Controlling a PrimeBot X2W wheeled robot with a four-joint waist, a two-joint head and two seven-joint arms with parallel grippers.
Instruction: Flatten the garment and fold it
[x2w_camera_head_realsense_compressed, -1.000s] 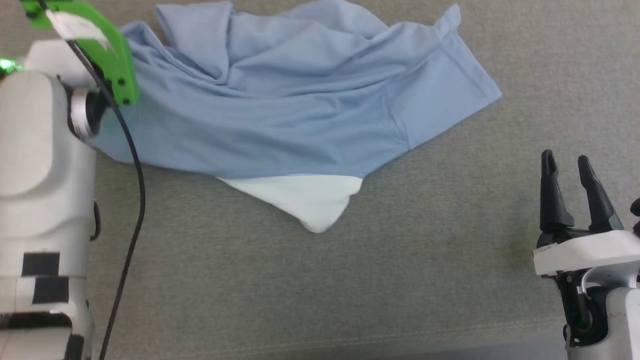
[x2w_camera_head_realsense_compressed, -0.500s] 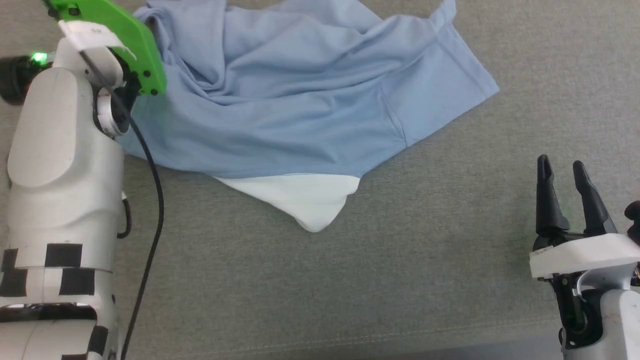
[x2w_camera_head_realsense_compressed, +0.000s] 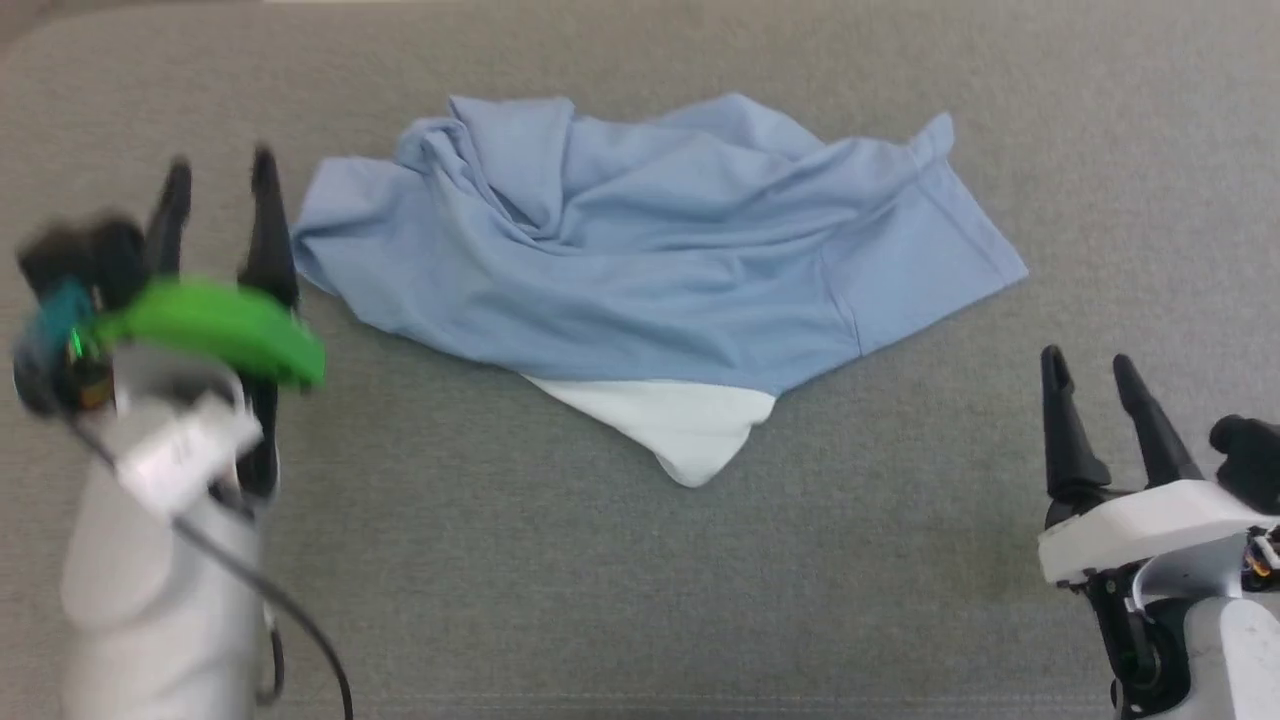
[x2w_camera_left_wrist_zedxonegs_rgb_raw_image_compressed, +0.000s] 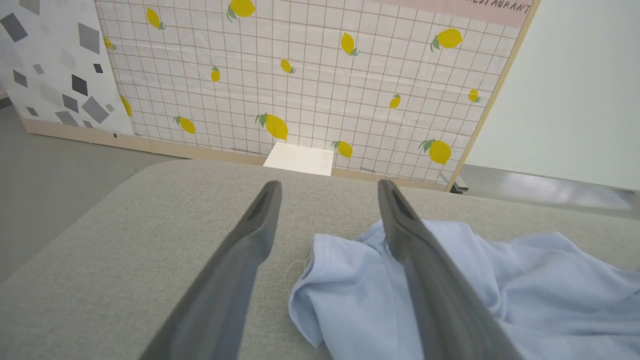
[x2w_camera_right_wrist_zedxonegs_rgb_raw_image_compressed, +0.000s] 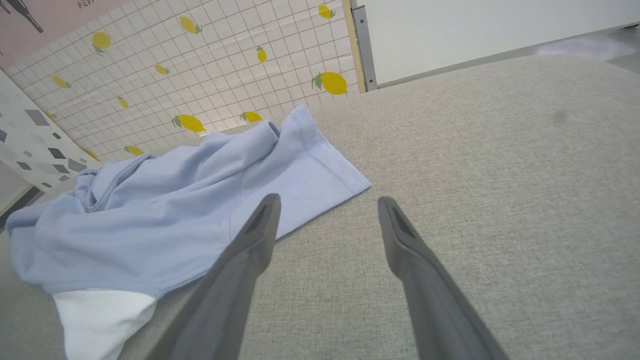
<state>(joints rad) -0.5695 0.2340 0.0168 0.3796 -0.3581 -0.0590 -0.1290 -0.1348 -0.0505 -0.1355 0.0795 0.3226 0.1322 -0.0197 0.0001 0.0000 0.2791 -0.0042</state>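
Standing with both fingers spread and nothing between them, the left gripper (x2w_camera_head_realsense_compressed: 220, 170) is just beside the left edge of the garment (x2w_camera_head_realsense_compressed: 640, 260). The right gripper (x2w_camera_head_realsense_compressed: 1087, 362) is likewise spread and empty, well apart from the cloth at the lower right. To flatten well, I judge each gripper should pinch a single layer at an outer edge — the left at the bunched corner (x2w_camera_left_wrist_zedxonegs_rgb_raw_image_compressed: 320, 280), the right at the hemmed sleeve (x2w_camera_head_realsense_compressed: 940, 240) — and draw outward, low over the grey padded surface (x2w_camera_head_realsense_compressed: 900, 580), so the ridges pull out rather than pile up. The garment lies crumpled mid-surface, its long axis running left to right across the head view, the sleeve toward the robot's right and the white collar patch (x2w_camera_head_realsense_compressed: 680, 430) pointing at the robot.
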